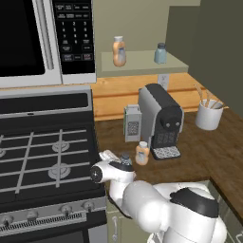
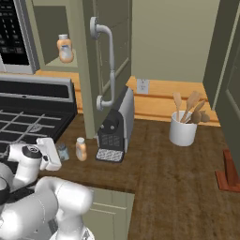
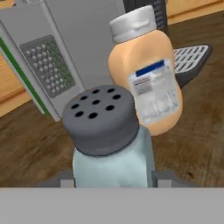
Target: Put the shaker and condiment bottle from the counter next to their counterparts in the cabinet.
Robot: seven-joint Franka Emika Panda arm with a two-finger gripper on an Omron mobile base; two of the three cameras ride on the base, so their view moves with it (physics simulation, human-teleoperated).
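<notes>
On the counter [image 1: 199, 152] the pale blue, grey-capped shaker [image 3: 113, 148] stands upright between my gripper's [image 3: 113, 180] fingers, which press against both of its sides. The shaker [image 1: 125, 159] sits at the counter's front left, by the stove, with my gripper [image 1: 122, 163] at it from the left. The orange condiment bottle [image 3: 148, 83] stands upright just behind and right of the shaker, apart from my fingers. It also shows in both base views [image 1: 141, 153] [image 2: 81, 149]. Their counterparts, an orange bottle [image 1: 119, 51] and a blue shaker [image 1: 161, 53], stand on the cabinet shelf [image 1: 142, 64].
A grey box grater [image 1: 132, 123] and a coffee machine [image 1: 161, 118] stand just behind the bottle. A white utensil holder [image 1: 209, 114] is at the right. The gas stove [image 1: 42, 156] borders the counter on the left, under the microwave [image 1: 42, 38]. The cabinet door [image 2: 108, 56] hangs open above the coffee machine.
</notes>
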